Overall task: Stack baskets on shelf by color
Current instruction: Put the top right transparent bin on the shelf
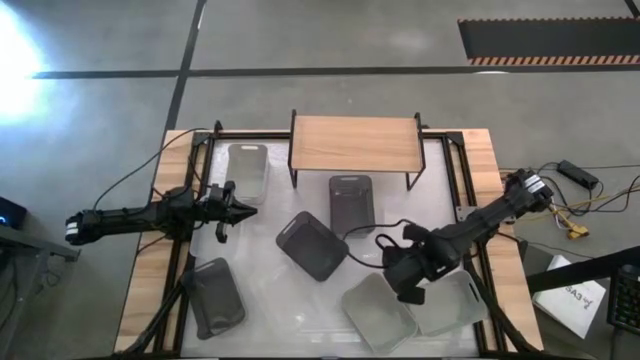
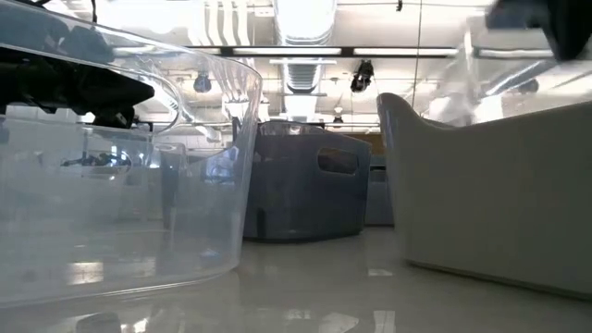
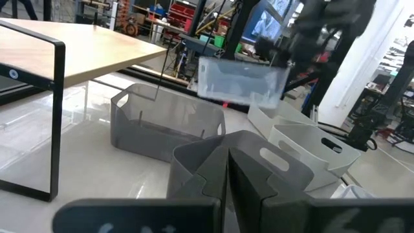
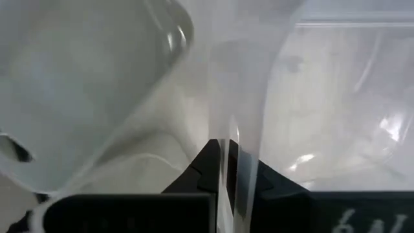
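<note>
The shelf (image 1: 355, 143) stands at the table's far side, its top board bare. Three dark grey baskets rest on their bottoms: one mid-table (image 1: 312, 245), one by the shelf (image 1: 351, 203), one near left. A clear basket (image 1: 247, 170) sits far left. A light grey basket (image 1: 378, 312) lies near right. My right gripper (image 1: 408, 278) is shut on a second clear basket (image 3: 242, 81), raised over the near right corner. My left gripper (image 1: 240, 210) hovers shut at the left, pointing at the middle basket. My right gripper pinches the clear basket's thin side wall (image 4: 236, 149) between its two fingers, one inside and one outside. The basket is lifted clear of the table and hangs tilted off the fingers (image 4: 207, 171), above the light grey baskets (image 3: 310, 145).
A second light grey basket (image 3: 278, 120) sits beside the first, under the raised one. The near-left dark grey basket (image 2: 120, 166) stands close to the near edge. Cables run along the table's left and right sides. Bare tabletop shows between the middle dark basket and the near edge.
</note>
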Robot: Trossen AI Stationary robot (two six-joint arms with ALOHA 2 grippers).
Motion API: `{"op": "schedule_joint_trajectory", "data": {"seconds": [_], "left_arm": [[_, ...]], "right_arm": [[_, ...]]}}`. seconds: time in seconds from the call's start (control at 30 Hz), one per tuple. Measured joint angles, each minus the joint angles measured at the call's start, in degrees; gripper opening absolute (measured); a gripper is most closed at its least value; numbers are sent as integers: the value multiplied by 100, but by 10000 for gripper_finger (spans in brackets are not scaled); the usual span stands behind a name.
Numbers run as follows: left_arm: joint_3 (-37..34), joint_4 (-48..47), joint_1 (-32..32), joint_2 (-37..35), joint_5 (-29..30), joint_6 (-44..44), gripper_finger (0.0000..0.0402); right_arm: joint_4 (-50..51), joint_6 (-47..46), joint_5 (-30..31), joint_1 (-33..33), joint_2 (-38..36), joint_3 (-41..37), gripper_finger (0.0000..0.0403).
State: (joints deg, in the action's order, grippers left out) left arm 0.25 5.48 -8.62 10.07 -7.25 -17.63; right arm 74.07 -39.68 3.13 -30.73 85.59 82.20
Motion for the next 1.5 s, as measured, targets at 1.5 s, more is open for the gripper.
{"op": "schedule_joint_trajectory", "data": {"seconds": [1.5], "left_arm": [[0,0,-1,2,0,0,0]], "right_arm": [[946,5698,741,5279,-10,952,51]]}}
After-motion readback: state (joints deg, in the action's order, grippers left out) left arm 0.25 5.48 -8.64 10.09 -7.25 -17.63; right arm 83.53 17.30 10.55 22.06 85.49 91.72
